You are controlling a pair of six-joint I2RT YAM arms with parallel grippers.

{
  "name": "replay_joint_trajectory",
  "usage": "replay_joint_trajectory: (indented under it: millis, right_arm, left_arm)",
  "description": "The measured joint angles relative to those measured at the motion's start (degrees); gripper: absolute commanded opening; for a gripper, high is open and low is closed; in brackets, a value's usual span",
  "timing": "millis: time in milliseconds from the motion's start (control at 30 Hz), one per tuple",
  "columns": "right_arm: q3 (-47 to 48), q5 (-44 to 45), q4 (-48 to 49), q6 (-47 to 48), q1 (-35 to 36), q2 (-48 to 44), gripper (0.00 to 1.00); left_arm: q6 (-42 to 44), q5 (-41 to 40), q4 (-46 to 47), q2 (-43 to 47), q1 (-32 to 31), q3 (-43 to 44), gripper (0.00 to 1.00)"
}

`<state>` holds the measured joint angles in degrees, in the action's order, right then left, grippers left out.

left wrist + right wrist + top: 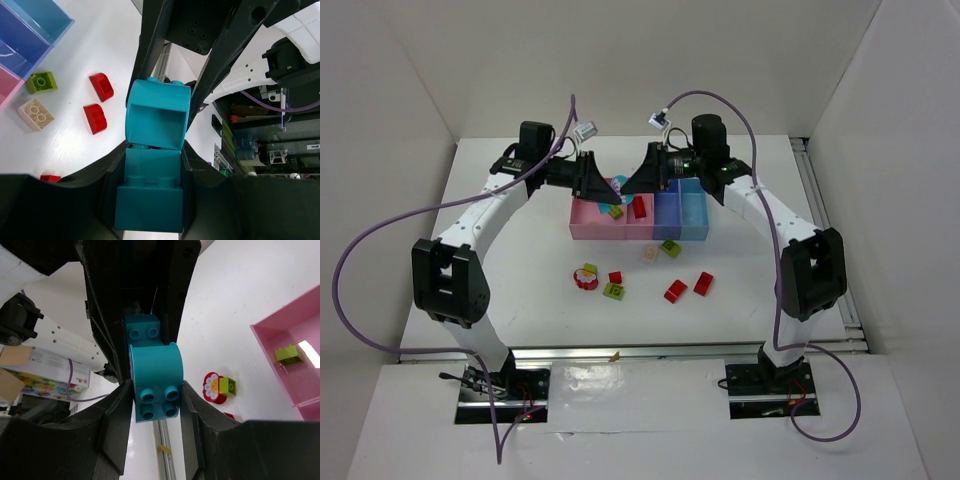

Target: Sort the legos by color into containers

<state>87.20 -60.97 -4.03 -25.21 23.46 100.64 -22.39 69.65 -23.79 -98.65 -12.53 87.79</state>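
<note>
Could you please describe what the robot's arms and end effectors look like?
The left arm and right arm are built from white links joined by bulky black joints. A purple cable loops loosely alongside each arm. The left end effector and right end effector are matte black, each with two flat, tapering fingers.

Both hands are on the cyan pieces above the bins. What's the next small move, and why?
Probably open the right hand. Both hands are shut on the cyan legos, so one has to let go before the other can move them freely.
</note>
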Motion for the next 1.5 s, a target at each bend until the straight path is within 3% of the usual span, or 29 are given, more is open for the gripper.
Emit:
replay_joint_trajectory:
  millis: [33, 133, 167, 467, 700, 900, 1133, 1367, 1433, 1500]
  right_arm:
    - [-0.68, 0.02, 0.92, -0.50, 0.00, -0.13, 0.00]
    - [-3.28, 0.55, 3.80, -2.19, 0.00, -0.94, 0.00]
    - [-3.98, 0.87, 4.37, -2.62, -0.02, -1.31, 0.00]
    - [-8.37, 12.61, 2.71, -4.11, -0.57, -6.73, 0.00]
    - [-10.23, 31.19, -1.31, -4.98, -6.21, -10.71, 0.00]
    - [-9.51, 45.59, -9.22, -4.94, -6.08, -10.23, 0.00]
    - [-3.80, 61.18, -17.59, -2.16, -6.01, -1.75, 0.00]
    - [-3.10, 69.64, -23.19, 0.72, -5.75, 4.55, 0.06]
    - [-3.10, 70.75, -23.61, 1.16, -5.73, 5.40, 0.14]
    - [-3.10, 71.43, -23.85, 1.53, -5.70, 5.79, 0.30]
  left_arm:
    - [0.02, -0.17, -0.20, 0.00, 0.02, 0.02, 0.31]
    - [0.22, -0.33, -0.94, -0.28, -0.07, 0.00, 0.03]
    - [0.26, -0.31, -1.22, -0.39, -0.13, 0.00, 0.00]
    - [1.46, -2.69, -1.92, -1.11, -0.15, 1.05, 0.00]
    - [1.60, -2.62, -3.72, -1.73, -0.13, 1.49, 0.00]
    - [1.27, -4.94, -4.35, -3.32, -0.13, 2.58, 0.00]
    - [-0.42, -20.87, -9.42, -6.43, -1.57, 9.49, 0.00]
    - [-0.33, -35.89, -12.55, -6.64, -9.29, 9.33, 0.00]
    - [-0.20, -38.71, -12.76, -6.64, -11.67, 6.99, 0.00]
    - [-0.13, -41.88, -12.66, -6.69, -13.81, 4.57, 0.00]
